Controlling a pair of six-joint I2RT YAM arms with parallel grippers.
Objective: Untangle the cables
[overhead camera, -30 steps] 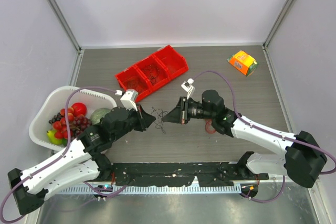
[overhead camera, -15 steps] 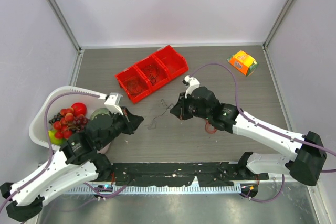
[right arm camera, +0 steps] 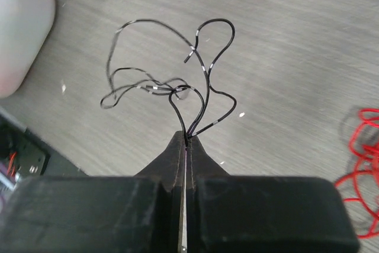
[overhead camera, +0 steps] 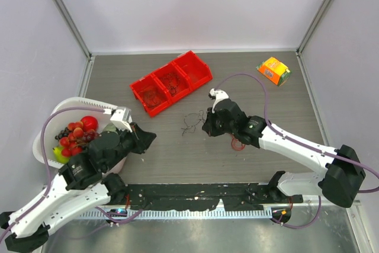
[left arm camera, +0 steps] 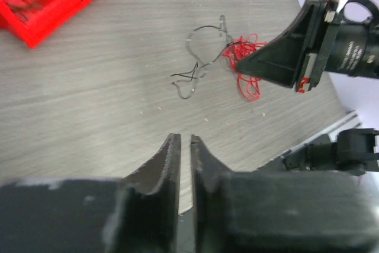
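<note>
A thin dark wire (overhead camera: 189,124) hangs in loose loops above the grey table. My right gripper (overhead camera: 205,127) is shut on one end of it; the right wrist view shows the wire (right arm camera: 177,81) coming out of the gripper (right arm camera: 186,139). A clump of red wire (overhead camera: 238,143) lies under the right arm, apart from the dark loops; it also shows in the right wrist view (right arm camera: 362,152) and the left wrist view (left arm camera: 246,66). My left gripper (overhead camera: 153,137) is back by the basket, with its jaws (left arm camera: 180,140) nearly together and empty. The dark wire (left arm camera: 198,57) is well ahead of it.
A red three-compartment bin (overhead camera: 172,81) with more thin wires stands at the back middle, its corner in the left wrist view (left arm camera: 47,4). A white basket (overhead camera: 56,114) of fruit sits at the left. An orange box (overhead camera: 273,70) lies at the back right.
My left gripper has pulled back left, away from the wires. My right gripper has turned and drawn the dark wire slightly right and back, off the red clump.
</note>
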